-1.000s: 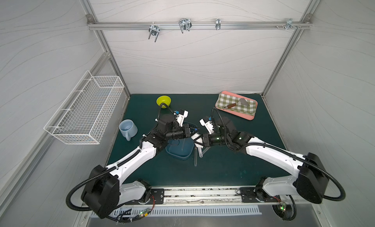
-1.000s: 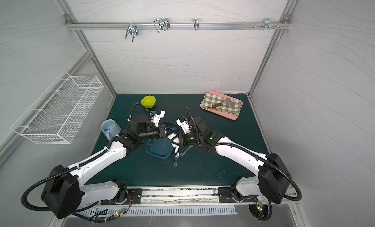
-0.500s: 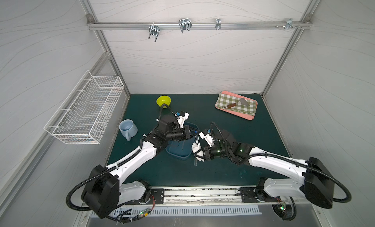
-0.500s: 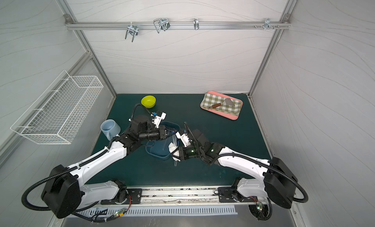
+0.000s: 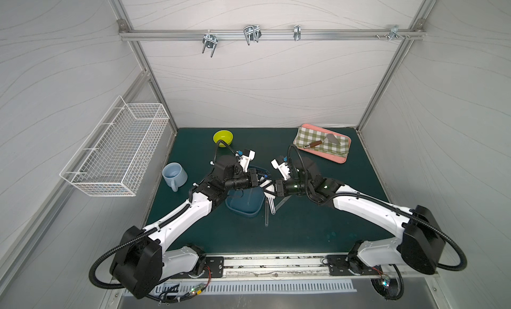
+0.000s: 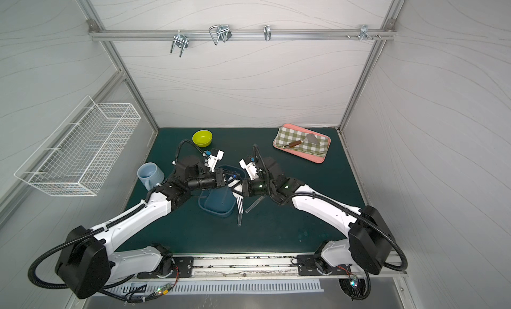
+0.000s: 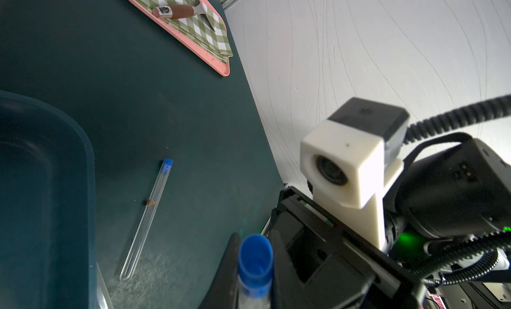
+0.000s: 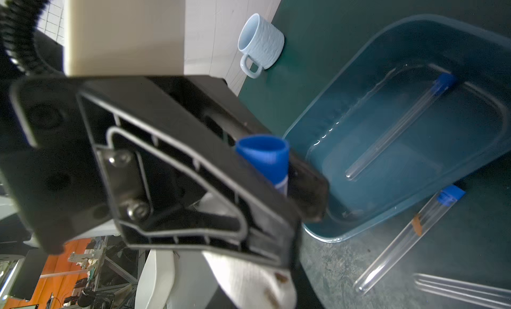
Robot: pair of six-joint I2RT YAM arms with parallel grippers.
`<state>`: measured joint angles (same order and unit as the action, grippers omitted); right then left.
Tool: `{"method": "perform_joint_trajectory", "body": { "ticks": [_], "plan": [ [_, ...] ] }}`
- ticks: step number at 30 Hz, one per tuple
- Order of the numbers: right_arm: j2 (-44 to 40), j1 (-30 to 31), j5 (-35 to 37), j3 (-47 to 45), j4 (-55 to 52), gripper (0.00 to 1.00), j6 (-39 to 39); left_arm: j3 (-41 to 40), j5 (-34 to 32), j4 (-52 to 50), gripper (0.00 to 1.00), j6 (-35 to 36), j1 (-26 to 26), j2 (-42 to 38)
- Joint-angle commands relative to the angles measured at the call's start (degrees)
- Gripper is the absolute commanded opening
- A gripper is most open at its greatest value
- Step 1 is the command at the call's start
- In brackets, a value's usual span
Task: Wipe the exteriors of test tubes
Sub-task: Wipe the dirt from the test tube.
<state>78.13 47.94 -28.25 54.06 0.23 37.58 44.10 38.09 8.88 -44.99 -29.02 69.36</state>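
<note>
In both top views the left claw [image 5: 260,183] and right claw [image 5: 274,188] meet tip to tip over the middle of the bench [image 5: 304,233], above the tub [image 5: 243,214]'s right rim. The left claw is pinched on the held tube [image 5: 272,207], which slants toward the front edge. The right claw is narrow on a white cloth [image 5: 268,186] pressed against that tube. Two more tubes lie on the bench just right of the tub.

In the left wrist view, the held tube's blue cap sits close up. The marked tube [image 7: 146,210] lies flat near the tub, not touching it.

In the right wrist view, the left claw's fingers [image 8: 307,188] clamp the held tube just under its cap, with the stained cloth below. The tub tube [image 8: 398,128] lies inside the tub. The marked tube lies outside its rim, near the plain tube [image 8: 464,291].
</note>
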Motion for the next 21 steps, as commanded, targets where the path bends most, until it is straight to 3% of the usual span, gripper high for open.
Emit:
{"method": "perform_joint_trajectory", "body": {
  "ticks": [1,13,17,21],
  "plan": [
    [0.2,-0.1,-2.2,1.4,1.9,0.20,-0.6,0.1,-0.1,0.5,0.04,0.2,-0.1,-0.7],
    [-9.8,11.7,7.4,-12.2,2.2,0.21,6.8,-0.2,-0.2,0.2,0.04,0.5,0.3,-1.1],
    [-10.9,11.6,9.2,-13.3,1.7,0.21,6.5,-0.3,-0.2,-0.1,0.04,0.7,0.4,-1.2],
    [-7.4,9.0,6.7,-8.9,1.8,0.21,4.1,-0.4,-0.1,-0.1,0.04,0.6,0.4,-1.2]
  ]
}}
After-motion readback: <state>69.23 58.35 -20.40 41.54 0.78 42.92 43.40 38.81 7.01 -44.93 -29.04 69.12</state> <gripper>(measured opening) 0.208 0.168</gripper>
